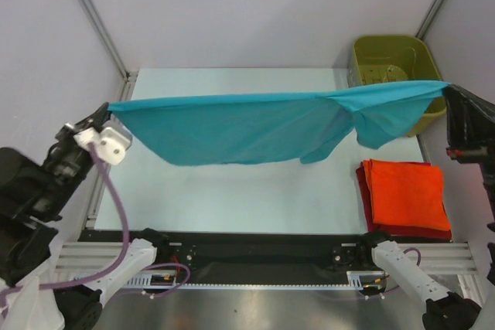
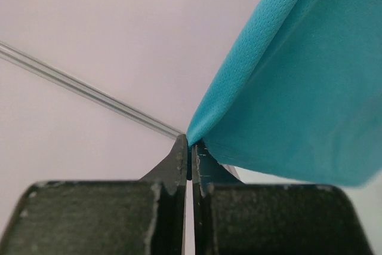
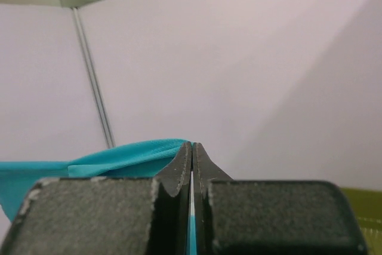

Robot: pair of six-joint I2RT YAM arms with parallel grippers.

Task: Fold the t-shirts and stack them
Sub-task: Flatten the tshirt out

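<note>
The teal t-shirt [image 1: 247, 125] hangs stretched in the air across the table, held at both ends. My left gripper [image 1: 108, 107] is shut on its left corner, raised at the far left; in the left wrist view the gripper [image 2: 191, 144] pinches the teal cloth [image 2: 298, 88] at the tips. My right gripper [image 1: 448, 92] is shut on the shirt's right end, raised at the far right; in the right wrist view the gripper [image 3: 192, 145] grips the teal cloth [image 3: 119, 158]. A folded orange-red t-shirt [image 1: 406, 195] lies on a folded dark red t-shirt [image 1: 363, 191] at the table's right front.
An olive-green plastic bin [image 1: 390, 63] stands at the back right, partly behind the shirt's right end. The pale table [image 1: 232, 191] lies below the hanging shirt. White walls with metal posts [image 1: 97, 17] enclose the back and sides.
</note>
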